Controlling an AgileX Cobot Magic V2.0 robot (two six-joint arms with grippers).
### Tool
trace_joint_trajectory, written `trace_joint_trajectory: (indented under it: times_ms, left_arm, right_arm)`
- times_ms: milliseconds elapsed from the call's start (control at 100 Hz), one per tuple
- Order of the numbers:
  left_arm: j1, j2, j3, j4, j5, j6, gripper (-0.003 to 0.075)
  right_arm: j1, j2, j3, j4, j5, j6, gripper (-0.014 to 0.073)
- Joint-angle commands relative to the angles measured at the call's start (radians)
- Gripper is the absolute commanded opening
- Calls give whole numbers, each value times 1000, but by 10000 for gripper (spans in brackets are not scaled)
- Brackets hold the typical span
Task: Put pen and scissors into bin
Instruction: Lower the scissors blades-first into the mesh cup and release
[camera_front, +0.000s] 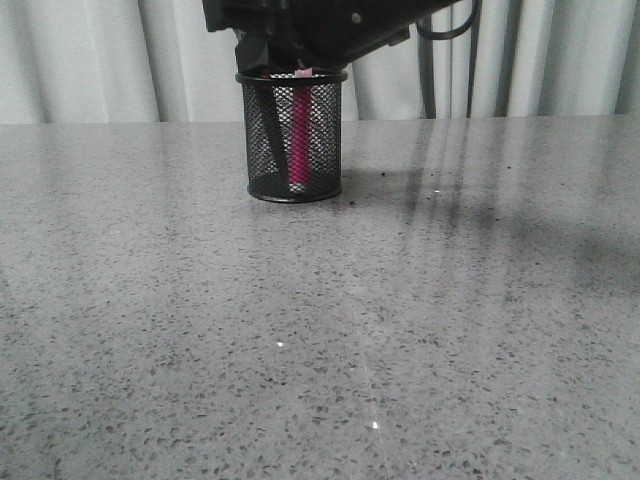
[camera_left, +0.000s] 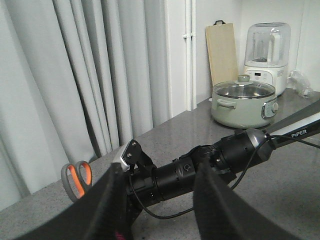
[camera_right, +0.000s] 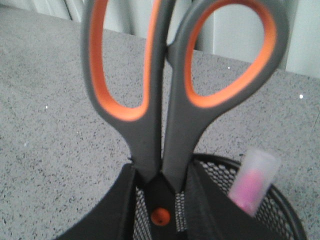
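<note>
Lowering the scissors into the bin is the step you are on, and it looks close to its end: the pen already stands inside the mesh cup, so only this last item is left.

Starting at the left, your left gripper hangs above the counter with its two dark fingers apart and nothing between them; it is released and plays no part here. From its camera you can see the orange-lined loops sticking up beside the other arm.

Moving across to the right gripper, its fingers are clamped on the scissors just at the orange pivot dot, handles up, blades pointing down inside the bin's rim. In the front view a dark blade shows through the mesh next to the pink pen, which leans against the wall with its pale cap at the rim.

Whether the blade tips touch the base, you cannot tell. Your next move, as I judge it, calls for parting the fingers, then lifting straight up without snagging the rim or loops
</note>
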Motion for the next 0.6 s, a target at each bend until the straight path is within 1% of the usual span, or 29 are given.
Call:
trace_joint_trajectory:
  times_ms: [0, 270, 340, 410, 590]
  left_arm:
    - [-8, 6, -23, -14, -61, -2, 294]
    - [-8, 6, -23, -16, -59, -2, 294]
    - [-8, 6, -23, -18, -59, -2, 294]
    - [-8, 6, -23, -20, -59, -2, 294]
    - [-8, 6, -23, -20, -59, -2, 294]
  right_arm:
    - [3, -48, -17, -4, -90, -11, -48]
    - [3, -48, -3, 48, -77, -11, -47]
    - [3, -48, -3, 52, -77, -11, -32]
    - [3, -48, -3, 52, -77, -11, 27]
    - [3, -48, -3, 59, -77, -11, 274]
